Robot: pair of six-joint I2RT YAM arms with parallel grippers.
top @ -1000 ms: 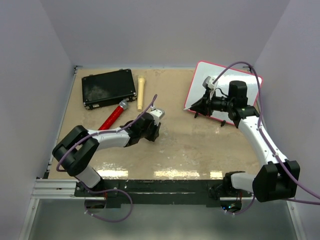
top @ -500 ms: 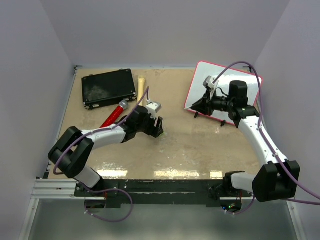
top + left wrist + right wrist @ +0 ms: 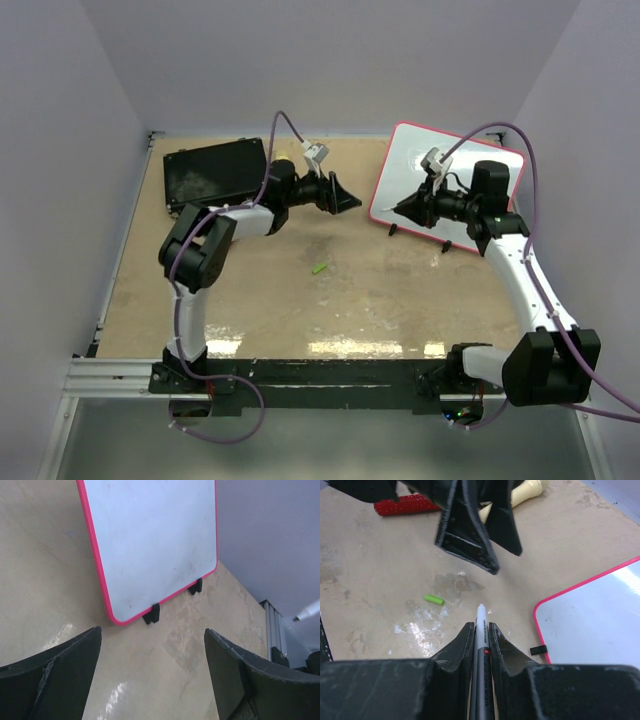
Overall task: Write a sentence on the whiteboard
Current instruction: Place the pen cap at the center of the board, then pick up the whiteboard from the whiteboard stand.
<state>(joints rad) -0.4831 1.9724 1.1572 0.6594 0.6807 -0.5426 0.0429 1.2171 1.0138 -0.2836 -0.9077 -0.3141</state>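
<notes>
Right gripper (image 3: pixel 481 630) clamps the marker (image 3: pixel 481 652), left gripper (image 3: pixel 152 632) gapes wide: steady the seemingly blank whiteboard (image 3: pixel 155 540) by its rim, then begin line 1 high.

The top camera sits high behind the arm bases and looks down and forward over the whole table (image 3: pixel 400 300), from far away. The left wrist camera looks out between the fingers of the left gripper (image 3: pixel 150 635), low and near to the whiteboard (image 3: pixel 150 545). The right wrist camera looks along the right gripper (image 3: pixel 480 628) and its marker (image 3: pixel 481 617), down on the table. All three views share the whiteboard; the top and right wrist views also share a small green piece (image 3: pixel 433 599).
</notes>
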